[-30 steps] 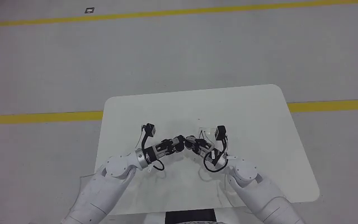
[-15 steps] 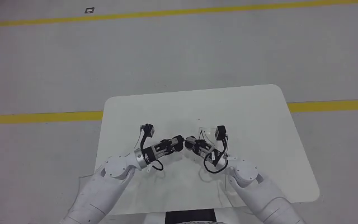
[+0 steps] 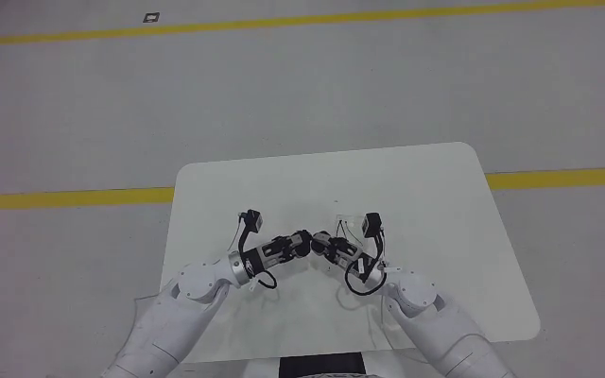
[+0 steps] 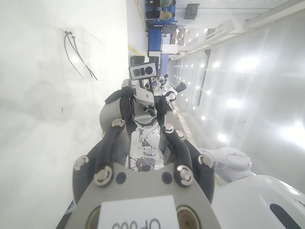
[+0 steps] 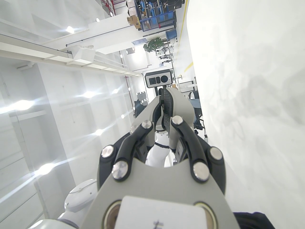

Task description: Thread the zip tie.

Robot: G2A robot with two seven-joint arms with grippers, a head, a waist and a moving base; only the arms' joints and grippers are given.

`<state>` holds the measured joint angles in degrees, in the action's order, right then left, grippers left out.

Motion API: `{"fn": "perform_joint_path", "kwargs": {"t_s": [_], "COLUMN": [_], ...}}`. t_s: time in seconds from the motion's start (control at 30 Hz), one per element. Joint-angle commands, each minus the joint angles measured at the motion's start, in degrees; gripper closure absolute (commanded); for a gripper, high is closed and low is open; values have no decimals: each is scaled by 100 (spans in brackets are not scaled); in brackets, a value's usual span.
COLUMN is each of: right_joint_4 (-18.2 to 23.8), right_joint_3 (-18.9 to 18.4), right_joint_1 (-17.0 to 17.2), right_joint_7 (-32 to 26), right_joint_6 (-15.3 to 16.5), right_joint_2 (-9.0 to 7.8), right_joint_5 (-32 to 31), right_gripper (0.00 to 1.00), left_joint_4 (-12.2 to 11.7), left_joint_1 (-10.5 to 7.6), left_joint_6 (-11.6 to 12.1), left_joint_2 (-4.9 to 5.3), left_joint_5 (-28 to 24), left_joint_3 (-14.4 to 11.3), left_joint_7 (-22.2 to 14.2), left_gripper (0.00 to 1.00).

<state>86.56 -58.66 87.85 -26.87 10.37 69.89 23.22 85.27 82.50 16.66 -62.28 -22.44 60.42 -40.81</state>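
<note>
Your grippers still meet mid-frame: left gripper (image 3: 302,236) spread, right gripper (image 3: 319,240) pinched shut. The zip tie (image 4: 129,129), a thin strand, seemingly runs between them; threading looks unfinished.

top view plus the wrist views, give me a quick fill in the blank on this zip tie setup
1. In the top view the left gripper and the right gripper come tip to tip over a ____ table.
2. The spare zip ties lying on the clear sheet are ____ in colour.
3. The stripes on the floor beyond the table are ____.

Missing words: white; black; yellow
</note>
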Motion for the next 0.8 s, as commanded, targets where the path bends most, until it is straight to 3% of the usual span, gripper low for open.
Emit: {"fn": "perform_joint_path", "kwargs": {"t_s": [0.0, 0.1, 0.33, 0.4, 0.57, 0.77], "right_joint_4": [8, 14, 10, 0, -32, -86], "right_joint_3": [-3, -10, -30, -59, -212, -403], "right_joint_1": [8, 16, 34, 54, 122, 131], "right_joint_7": [-10, -18, -31, -9, -101, -608], "right_joint_6": [5, 10, 67, 83, 105, 183], "right_joint_2": [0, 2, 5, 4, -23, -83], "right_joint_5": [-8, -12, -32, -9, 99, 119], "right_gripper": [100, 100, 98, 0, 0, 0], "left_joint_4": [-4, -4, -2, 4, 47, 57], "left_joint_1": [-3, 4, 14, 17, 44, 73], "left_joint_6": [-3, -8, -39, -41, -4, 65], "left_joint_2": [2, 7, 23, 29, 62, 135], "left_joint_5": [-6, -4, -13, -21, -82, -229], "left_joint_3": [-8, -24, -41, -44, 23, 190], "left_joint_7": [2, 5, -11, -28, -176, -651], "left_gripper": [87, 100, 100, 100, 100, 100]}}
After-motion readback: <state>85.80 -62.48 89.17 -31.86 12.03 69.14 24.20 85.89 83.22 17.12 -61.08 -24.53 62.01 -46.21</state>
